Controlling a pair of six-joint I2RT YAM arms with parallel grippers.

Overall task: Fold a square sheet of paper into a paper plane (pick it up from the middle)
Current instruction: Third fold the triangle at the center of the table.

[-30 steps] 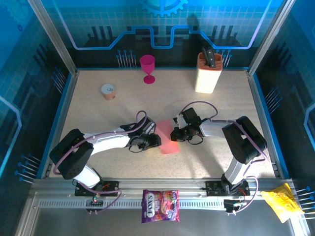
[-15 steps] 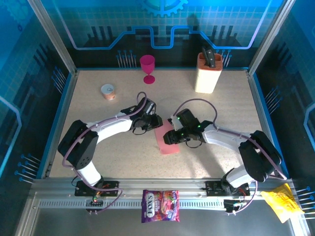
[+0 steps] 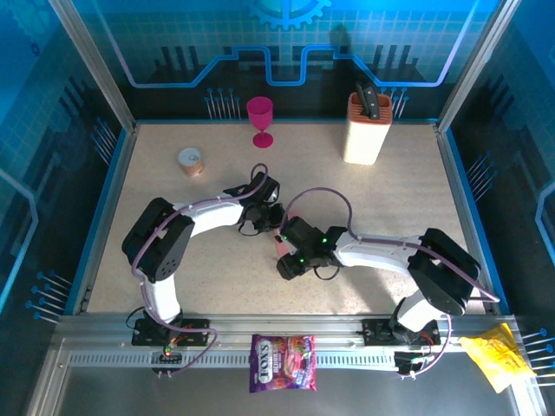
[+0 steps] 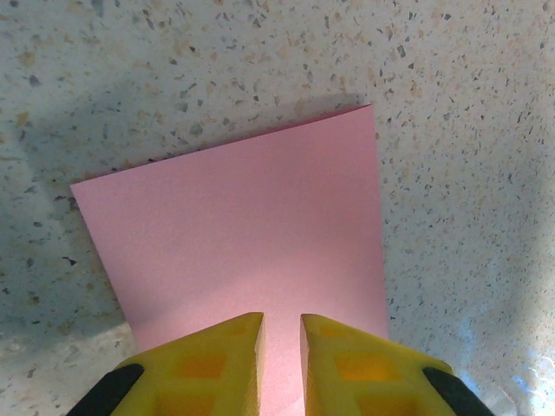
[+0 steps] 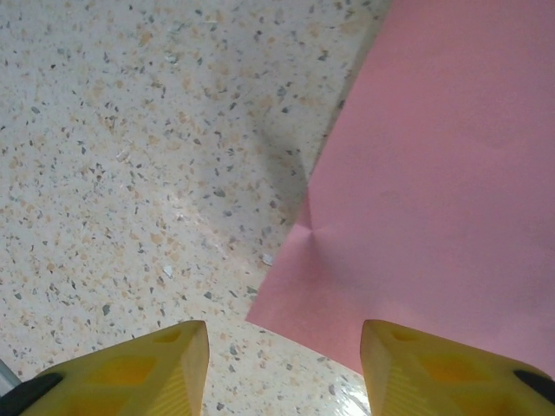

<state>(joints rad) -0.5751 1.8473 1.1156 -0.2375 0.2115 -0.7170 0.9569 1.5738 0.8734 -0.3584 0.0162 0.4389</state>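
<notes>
table [image 3: 390,199]: speckled top, work at its middle.
right arm [image 3: 381,251]: elbow out, forearm stretched low across the middle.
left arm [image 3: 204,221]: sharply bent, wrist tipped down.
square sheet of paper [image 4: 251,225]: flat, under and ahead of the left gripper [image 4: 282,325]; its near corner lies between the right gripper [image 5: 279,338] fingers.
left gripper: fingers almost together, slim gap, nothing nipped.
right gripper: spread wide, empty.
step: likely an early fold; no dart shape yet.
next move: probably one gripper pins while the other lifts an edge squarely.

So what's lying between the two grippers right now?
The pink sheet of paper. The top view shows a sliver of it between the left gripper and the right gripper; both wrist views show more.
</notes>
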